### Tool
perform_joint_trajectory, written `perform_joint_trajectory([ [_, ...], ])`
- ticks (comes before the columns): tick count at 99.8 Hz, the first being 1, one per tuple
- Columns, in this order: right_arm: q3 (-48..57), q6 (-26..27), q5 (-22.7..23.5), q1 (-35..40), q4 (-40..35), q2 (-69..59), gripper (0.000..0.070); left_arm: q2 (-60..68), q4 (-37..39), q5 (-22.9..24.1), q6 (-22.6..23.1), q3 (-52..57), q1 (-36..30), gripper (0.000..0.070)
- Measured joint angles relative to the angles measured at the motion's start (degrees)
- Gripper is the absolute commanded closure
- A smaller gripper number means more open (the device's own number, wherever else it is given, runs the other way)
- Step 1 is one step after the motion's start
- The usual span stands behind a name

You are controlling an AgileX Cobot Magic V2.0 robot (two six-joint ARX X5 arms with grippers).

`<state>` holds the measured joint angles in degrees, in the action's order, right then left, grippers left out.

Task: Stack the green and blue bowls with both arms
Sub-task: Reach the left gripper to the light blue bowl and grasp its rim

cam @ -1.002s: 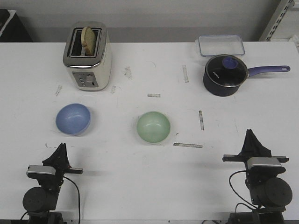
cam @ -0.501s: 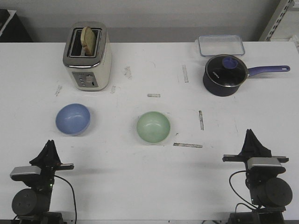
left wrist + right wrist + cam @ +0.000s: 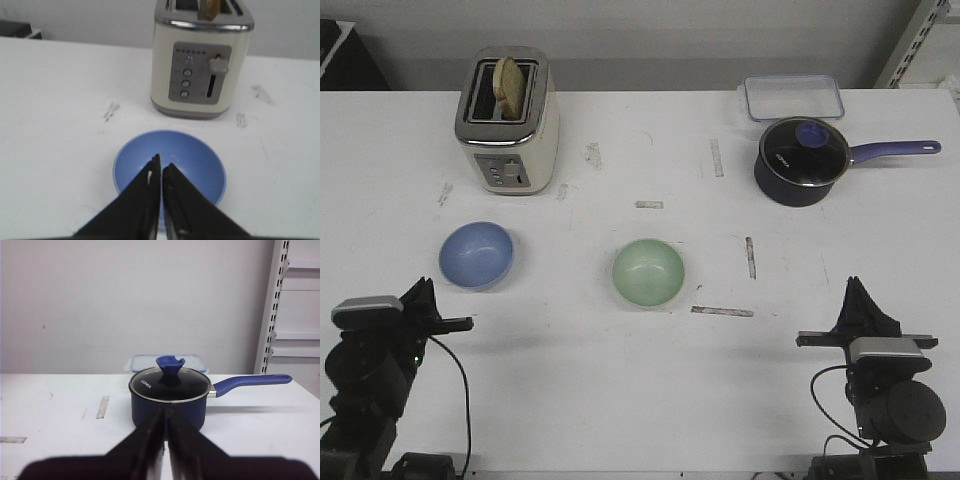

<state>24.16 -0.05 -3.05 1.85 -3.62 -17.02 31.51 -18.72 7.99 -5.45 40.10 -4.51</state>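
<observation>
Lining up left pincer [image 3: 161, 172], tips nearly touching, on blue bowl [image 3: 170, 162] just ahead | needing to spread before its rim (green bowl [image 3: 648, 272] untouched) | right pincer [image 3: 165, 417] likewise pinched narrow.

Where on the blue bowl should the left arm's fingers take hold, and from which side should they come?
Probably the rim of the blue bowl, on the edge nearest the left gripper. The bowl sits upright and open with no handle, so its thin wall is the only part narrow fingers can pinch. Come from above on the robot's side, one finger inside, one outside; they are shut now and must open first.
</observation>
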Motion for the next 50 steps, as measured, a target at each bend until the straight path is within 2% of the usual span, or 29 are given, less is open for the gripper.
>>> perform_joint_trajectory([
  [16,0.0,0.0,0.0,0.0,0.0,0.0,0.0699,12.74,-7.56,0.0,-0.13,9.33,0.0,0.0699],
  [39,0.0,0.0,0.0,0.0,0.0,0.0,0.0699,29.05,-18.18,-0.33,-3.3,21.68,0.0,0.0699],
  [50,0.0,0.0,0.0,0.0,0.0,0.0,0.0699,35.28,-24.2,-4.2,-3.69,28.09,1.01,0.0699],
])
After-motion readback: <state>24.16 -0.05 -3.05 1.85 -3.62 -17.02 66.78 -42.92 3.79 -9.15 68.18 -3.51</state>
